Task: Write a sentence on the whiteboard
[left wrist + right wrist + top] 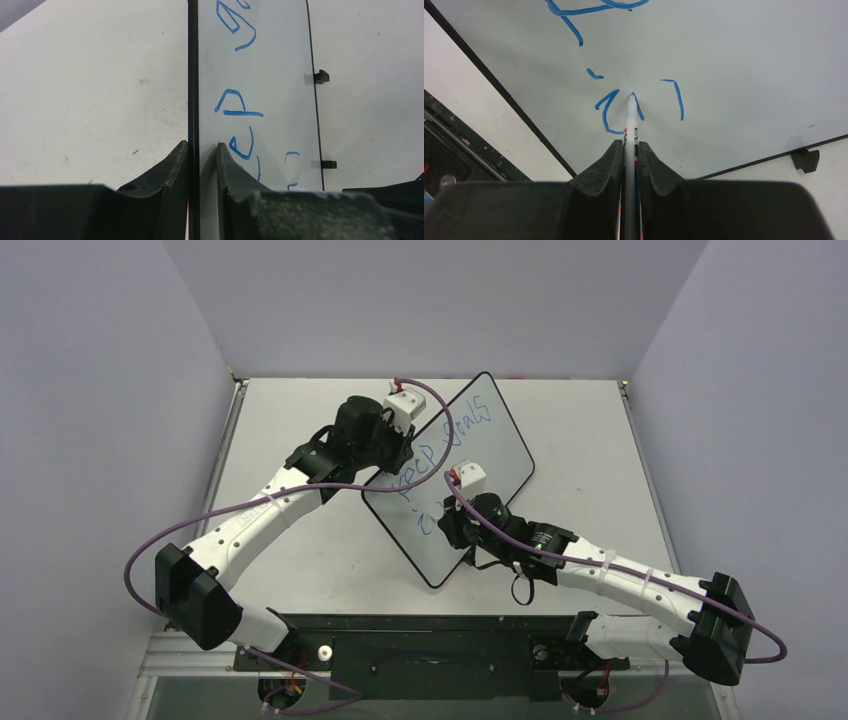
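Jaws clamped: left gripper on whiteboard rim, right gripper on marker.

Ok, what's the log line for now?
left fingers: gripping whiteboard edge | right fingers: gripping marker, tip on whiteboard | sentence: second line begun

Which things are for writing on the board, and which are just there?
For the job: whiteboard, blue sentence, marker, left gripper clamping the board's edge, right gripper holding the marker.
Just there: table, black base plate.
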